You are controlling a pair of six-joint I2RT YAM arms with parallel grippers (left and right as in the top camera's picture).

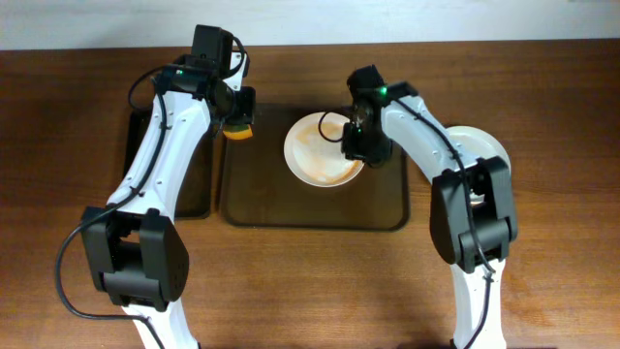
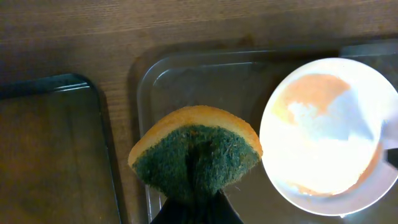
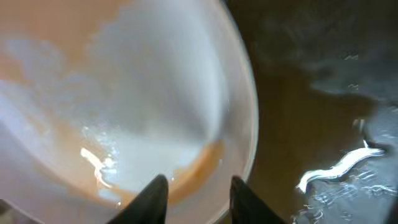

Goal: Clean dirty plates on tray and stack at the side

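- left gripper [image 2: 194, 208] clamped a folded orange-and-green sponge [image 2: 196, 155] above the dark brown tray [image 1: 315, 215].
- right gripper [image 3: 193, 199], parted narrowly, straddled the sauce-streaked white plate's [image 3: 143, 106] rim.

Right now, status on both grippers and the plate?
Left gripper shut on sponge, at the tray corner. Right gripper open at the sauce-smeared plate rim. Plate on tray, uncleaned. Nothing between.

No text, label, brand, number or sign can be read in any view: nothing legible shows on the arms or anywhere across the wooden bench.
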